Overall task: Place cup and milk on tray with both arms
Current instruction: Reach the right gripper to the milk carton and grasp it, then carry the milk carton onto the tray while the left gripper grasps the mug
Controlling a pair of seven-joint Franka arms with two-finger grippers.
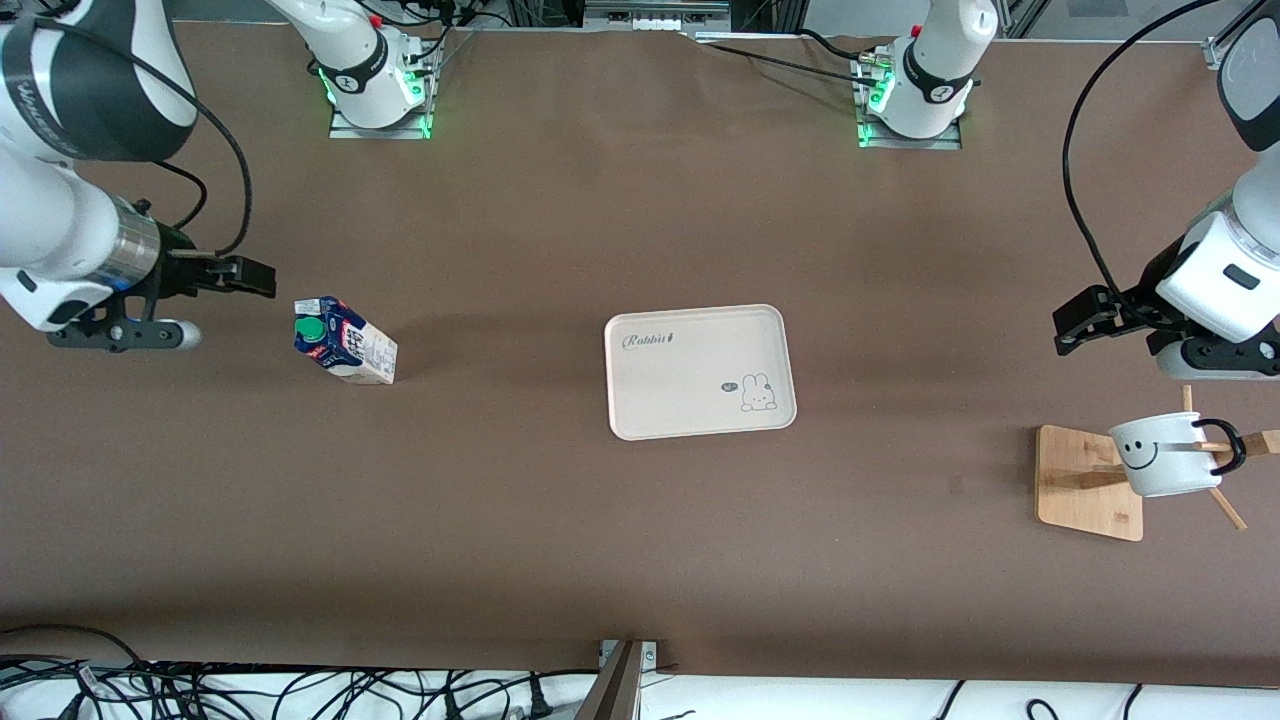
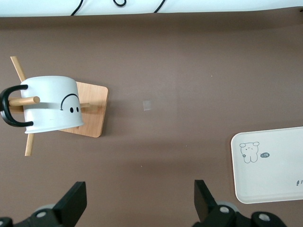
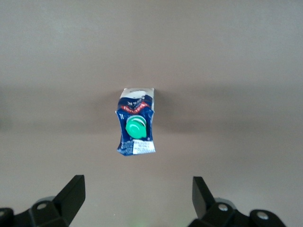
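Note:
The milk (image 1: 344, 341) is a dark-blue and cream carton with a green cap, standing on the table toward the right arm's end; it shows in the right wrist view (image 3: 136, 127). My right gripper (image 1: 245, 276) is open and empty, up beside the milk. The cream tray (image 1: 699, 371) lies mid-table, empty; one end shows in the left wrist view (image 2: 270, 165). The white smiley cup (image 1: 1165, 454) hangs by its black handle on a peg of a wooden stand (image 1: 1088, 482), also in the left wrist view (image 2: 51, 105). My left gripper (image 1: 1082, 322) is open and empty, up in the air near the stand.
The wooden stand has a square base and thin slanted pegs (image 1: 1226, 509). Arm bases (image 1: 372, 75) stand along the table edge farthest from the front camera. Cables (image 1: 300, 690) lie past the table edge nearest the front camera.

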